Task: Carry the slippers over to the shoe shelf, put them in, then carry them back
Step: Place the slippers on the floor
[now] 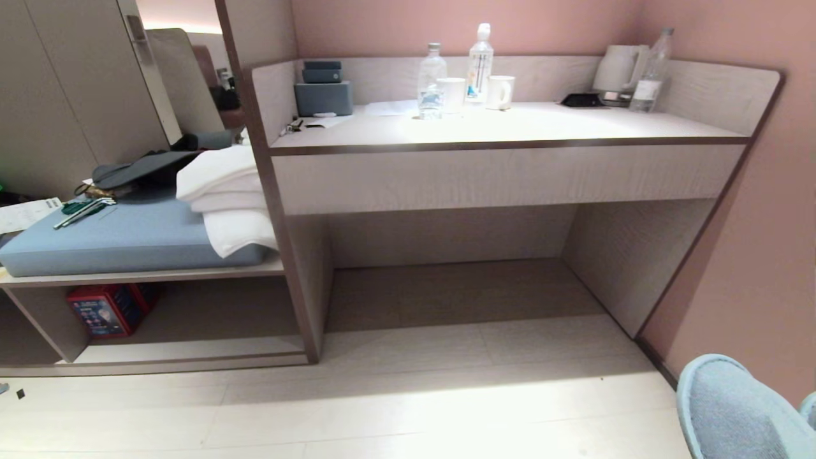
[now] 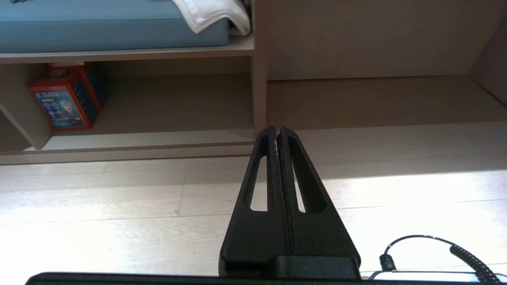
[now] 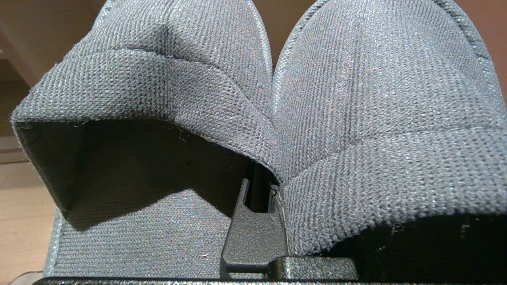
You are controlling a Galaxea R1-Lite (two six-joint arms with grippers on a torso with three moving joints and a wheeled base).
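Grey-blue slippers [image 3: 356, 118] pinched in right end effector [image 3: 259, 186], left end effector [image 2: 278, 132] closed empty, red box [image 1: 105, 309] inside shoe shelf [image 1: 191, 315]

Warm, soft indoor light. A bright glare washes out the middle of the surface [image 1: 510, 124] and a broad patch of floor [image 1: 408, 408]. The recess beneath sits in shadow. Lines bow near the head view's edges. Up close, the slippers [image 3: 356, 118] look dim, with dark hollows under their straps.

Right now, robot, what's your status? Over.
Right claw shut on the slippers. Left claw shut, empty. Shoe shelf ahead on the left, red box in its left end.
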